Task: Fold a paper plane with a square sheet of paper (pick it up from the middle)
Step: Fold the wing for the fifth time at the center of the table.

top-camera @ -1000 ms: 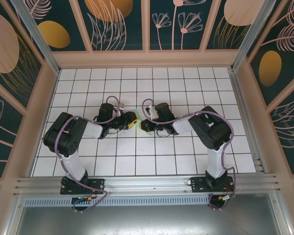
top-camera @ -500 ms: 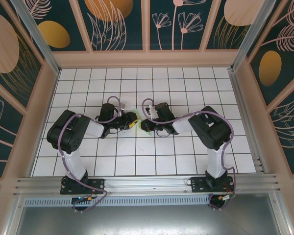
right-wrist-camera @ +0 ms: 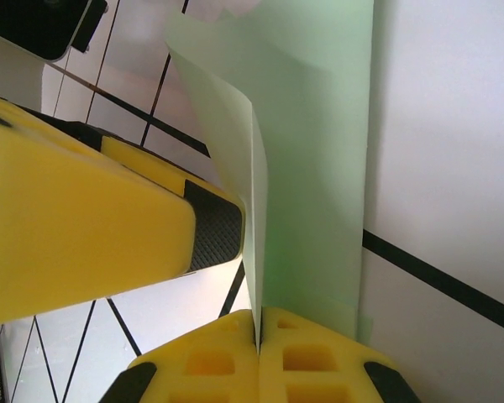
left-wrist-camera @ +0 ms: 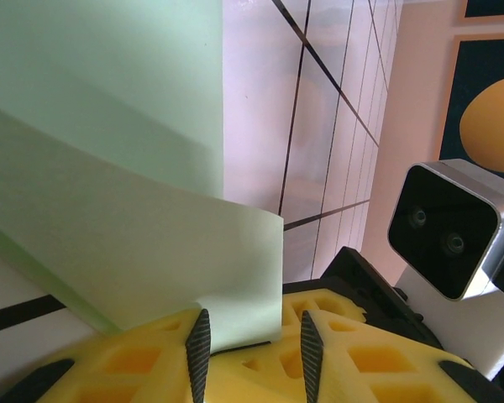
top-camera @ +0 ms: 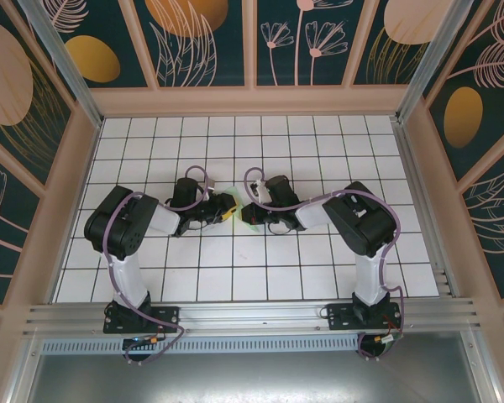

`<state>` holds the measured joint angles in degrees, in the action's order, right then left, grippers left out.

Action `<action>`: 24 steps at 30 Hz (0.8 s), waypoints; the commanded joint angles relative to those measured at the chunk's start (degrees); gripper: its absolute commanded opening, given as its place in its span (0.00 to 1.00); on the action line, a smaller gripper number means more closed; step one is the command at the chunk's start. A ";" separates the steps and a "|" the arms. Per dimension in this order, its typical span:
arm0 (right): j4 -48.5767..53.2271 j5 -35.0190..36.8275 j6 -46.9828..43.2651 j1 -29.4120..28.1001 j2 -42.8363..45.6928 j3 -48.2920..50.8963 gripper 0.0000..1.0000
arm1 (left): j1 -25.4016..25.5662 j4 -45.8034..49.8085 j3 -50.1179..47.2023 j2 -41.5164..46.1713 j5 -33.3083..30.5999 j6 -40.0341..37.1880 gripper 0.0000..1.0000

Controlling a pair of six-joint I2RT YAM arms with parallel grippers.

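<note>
right pincer (right-wrist-camera: pixel 257 336) was clamped shut on the lower edge of the square sheet of paper (right-wrist-camera: pixel 319 159), holding one flap upright off the worktop (top-camera: pixel 235 277), apparently to anchor it for creasing. left pincer (left-wrist-camera: pixel 252 357) stood narrowly parted, a paper corner between its fingers; grip unconfirmed. the sheet sat mid-worktop between both pincers.

Elbow of your left arm (top-camera: pixel 122 228) swung right; left gripper (top-camera: pixel 232 206) nudged right toward the right gripper (top-camera: pixel 249 213), so less folded paper (top-camera: pixel 241 211) shows between them.
</note>
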<state>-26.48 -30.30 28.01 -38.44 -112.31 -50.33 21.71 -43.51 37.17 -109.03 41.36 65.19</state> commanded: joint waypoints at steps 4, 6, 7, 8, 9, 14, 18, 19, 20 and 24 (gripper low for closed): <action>2.66 -1.68 1.15 0.54 -0.66 -1.53 0.06 | 0.22 2.18 0.86 -1.60 -1.14 -1.33 0.35; 2.96 -1.69 1.25 0.55 0.00 -1.65 0.09 | 0.21 3.11 0.98 -1.80 -1.54 -1.79 0.35; 3.02 -1.56 1.42 0.55 0.52 -1.65 0.11 | 0.21 3.33 0.95 -1.88 -1.68 -1.82 0.34; 3.02 -1.52 1.52 0.55 1.00 -1.61 0.13 | 0.26 3.51 0.98 -2.02 -1.72 -1.82 0.34; 3.18 -1.58 1.52 0.56 1.47 -1.57 0.14 | 0.21 3.60 0.89 -2.06 -1.80 -1.78 0.34; 5.20 -1.64 1.26 0.86 3.47 -2.02 0.20 | 0.26 5.12 1.06 -2.24 -2.25 -2.63 0.29; 10.81 -3.11 1.40 1.08 4.27 -4.00 0.22 | 0.24 7.45 0.55 -1.63 -3.01 -4.40 0.25; 11.23 -3.06 1.73 1.08 4.64 -3.76 0.23 | 0.22 7.56 0.36 -1.53 -3.13 -4.54 0.25; 12.04 -2.69 1.74 1.13 4.84 -3.64 0.24 | 0.26 7.56 0.36 -1.53 -3.13 -4.53 0.25; 15.17 -1.30 1.05 1.11 4.98 -3.97 0.25 | 0.26 7.31 0.47 -1.68 -3.13 -4.38 0.24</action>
<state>-15.46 -31.55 29.10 -37.60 -109.36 -52.80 21.71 -40.58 37.85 -109.67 40.23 62.81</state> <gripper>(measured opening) 0.248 0.242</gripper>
